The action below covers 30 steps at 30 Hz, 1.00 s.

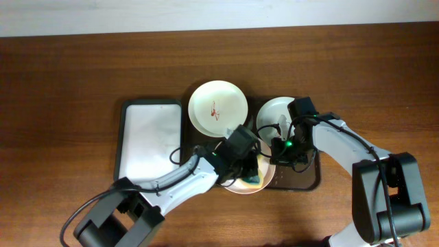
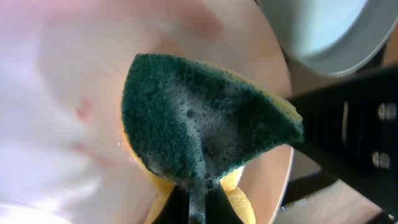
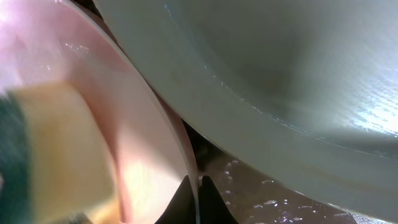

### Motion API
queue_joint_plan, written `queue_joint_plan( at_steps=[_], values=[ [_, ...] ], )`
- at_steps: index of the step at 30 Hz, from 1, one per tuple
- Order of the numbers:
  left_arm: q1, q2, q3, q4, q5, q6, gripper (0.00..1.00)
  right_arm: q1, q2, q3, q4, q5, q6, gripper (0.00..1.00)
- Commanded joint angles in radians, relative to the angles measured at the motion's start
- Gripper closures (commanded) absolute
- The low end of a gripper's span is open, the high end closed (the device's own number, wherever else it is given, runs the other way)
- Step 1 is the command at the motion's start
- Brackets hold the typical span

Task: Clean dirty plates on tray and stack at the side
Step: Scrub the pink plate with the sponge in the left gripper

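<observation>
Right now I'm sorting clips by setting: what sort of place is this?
Probably a lab tabletop staged for dishwashing, not a real kitchen: a wooden table, a wet dark tray, and a soapy sponge on a plate; no sink shows.

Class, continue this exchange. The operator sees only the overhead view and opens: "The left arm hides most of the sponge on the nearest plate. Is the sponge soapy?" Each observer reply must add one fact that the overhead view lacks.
Observer: Yes. In the left wrist view, the sponge held by the left gripper has white foam across its green face.
Operator: Is that plate clean yet?
Observer: No. Faint red marks show on the plate beside the sponge.
Operator: What is the right gripper doing?
Observer: In the right wrist view, the right gripper looks shut on that plate's rim.
</observation>
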Motion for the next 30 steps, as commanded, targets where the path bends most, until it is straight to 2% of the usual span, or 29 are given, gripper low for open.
queue_joint_plan(
  at_steps=[1,4,16,21,23,26,30],
  values=[
    [-0.033,-0.026,-0.012,-0.003,-0.088,-0.031,1.0,0.004,0.008,-0.004,0.0,0.027,0.008,0.96],
    [-0.034,-0.024,-0.015,-0.002,-0.195,-0.031,1.0,0.004,0.008,-0.004,0.0,0.027,0.008,0.96],
    [-0.022,0.011,-0.015,0.017,-0.443,-0.01,1.0,0.004,0.008,-0.004,0.0,0.027,0.008,0.96],
    [0.011,0.011,-0.014,-0.026,-0.364,0.021,1.0,0.004,0.008,-0.004,0.0,0.027,0.008,0.96],
    [0.027,0.011,-0.013,-0.034,-0.218,0.103,1.0,0.004,0.008,-0.004,0.0,0.027,0.008,0.96],
    [0.033,0.011,-0.012,-0.011,-0.076,0.166,1.0,0.004,0.008,-0.004,0.0,0.027,0.008,0.96],
    [0.032,0.011,-0.012,0.032,-0.053,0.164,1.0,0.004,0.008,-0.004,0.0,0.027,0.008,0.96]
  ],
)
